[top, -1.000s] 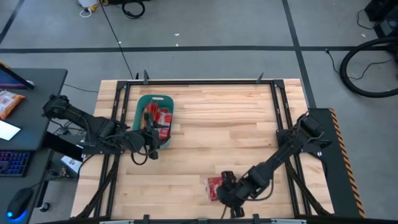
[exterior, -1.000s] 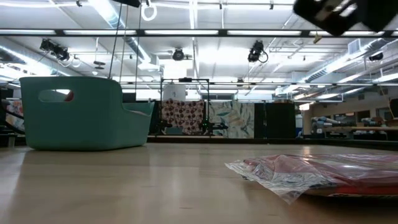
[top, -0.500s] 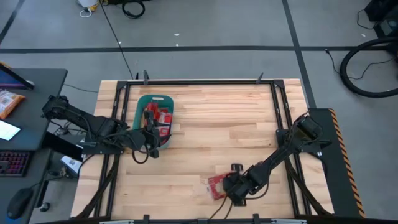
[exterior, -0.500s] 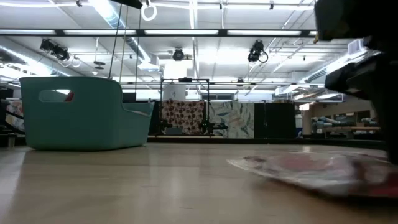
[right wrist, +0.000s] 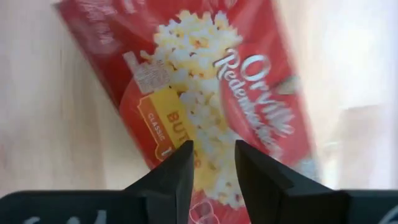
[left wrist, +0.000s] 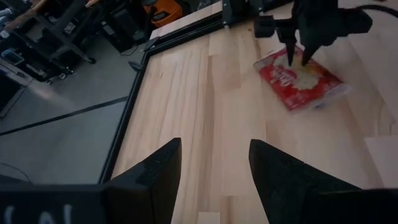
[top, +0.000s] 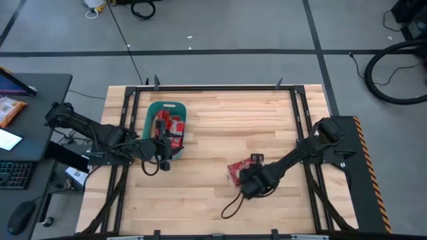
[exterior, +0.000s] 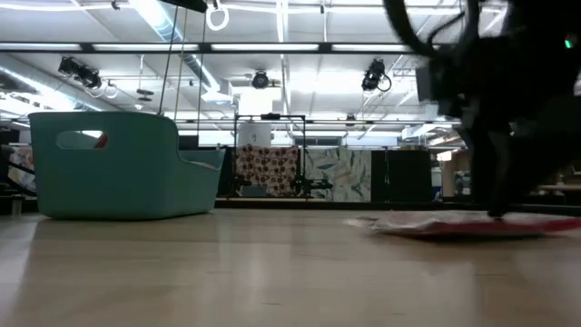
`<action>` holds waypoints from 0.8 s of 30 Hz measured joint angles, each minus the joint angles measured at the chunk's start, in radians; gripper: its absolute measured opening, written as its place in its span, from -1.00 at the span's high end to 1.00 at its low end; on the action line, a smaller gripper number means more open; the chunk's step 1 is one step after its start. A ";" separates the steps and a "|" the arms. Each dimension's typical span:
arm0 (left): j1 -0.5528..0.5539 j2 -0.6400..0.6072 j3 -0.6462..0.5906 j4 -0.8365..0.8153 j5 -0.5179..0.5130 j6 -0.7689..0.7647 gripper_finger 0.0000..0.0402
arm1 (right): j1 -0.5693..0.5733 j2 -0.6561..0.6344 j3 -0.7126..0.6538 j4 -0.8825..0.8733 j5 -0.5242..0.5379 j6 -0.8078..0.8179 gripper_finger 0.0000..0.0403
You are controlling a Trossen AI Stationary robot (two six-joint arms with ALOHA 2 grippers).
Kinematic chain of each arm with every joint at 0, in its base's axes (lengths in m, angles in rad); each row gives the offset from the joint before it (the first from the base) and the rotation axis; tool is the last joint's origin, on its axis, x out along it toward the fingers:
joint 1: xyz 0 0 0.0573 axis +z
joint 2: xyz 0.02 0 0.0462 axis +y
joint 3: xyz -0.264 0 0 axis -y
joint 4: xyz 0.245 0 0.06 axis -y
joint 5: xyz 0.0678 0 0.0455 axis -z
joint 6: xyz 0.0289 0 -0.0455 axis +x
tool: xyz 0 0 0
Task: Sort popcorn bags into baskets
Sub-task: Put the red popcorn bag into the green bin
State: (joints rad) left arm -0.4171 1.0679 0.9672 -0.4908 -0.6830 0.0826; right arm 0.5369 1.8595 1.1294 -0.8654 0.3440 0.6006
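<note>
Wooden surface (top: 220, 133): right fingers (top: 251, 175) apart, straddling a popcorn bag (top: 237, 171) at five o'clock; left fingers (top: 162, 142) apart by the basket (top: 152, 113).

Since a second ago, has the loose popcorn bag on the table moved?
Yes. The popcorn bag, under the right gripper, has slid away from the table's near edge, toward the middle.

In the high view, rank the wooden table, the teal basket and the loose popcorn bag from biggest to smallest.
1. Wooden table, by far the largest.
2. Teal basket.
3. Loose popcorn bag, smallest, partly covered by the right gripper.
</note>
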 joint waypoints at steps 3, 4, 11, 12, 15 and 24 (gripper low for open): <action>0.000 0.000 0.000 0.000 0.001 -0.014 0.04 | 0.006 -0.045 0.022 -0.010 0.069 -0.002 0.40; 0.000 0.000 0.000 0.000 0.000 -0.016 0.04 | 0.014 -0.059 0.026 -0.007 0.089 -0.002 0.41; 0.000 0.000 0.000 0.000 0.000 -0.020 0.04 | 0.081 -0.095 0.029 0.022 0.127 0.032 0.41; 0.000 0.000 0.000 0.000 0.000 -0.020 0.04 | 0.090 -0.095 0.029 0.027 0.128 0.050 0.41; 0.000 0.000 0.000 0.000 0.000 -0.022 0.04 | 0.113 -0.087 0.029 0.055 0.144 0.083 0.40; 0.000 0.000 0.000 -0.001 0.000 -0.027 0.04 | 0.129 -0.047 0.013 0.125 0.161 0.049 0.17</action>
State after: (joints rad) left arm -0.4171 1.0676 0.9676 -0.4919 -0.6827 0.0551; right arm 0.6664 1.8124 1.1428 -0.7403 0.5053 0.6496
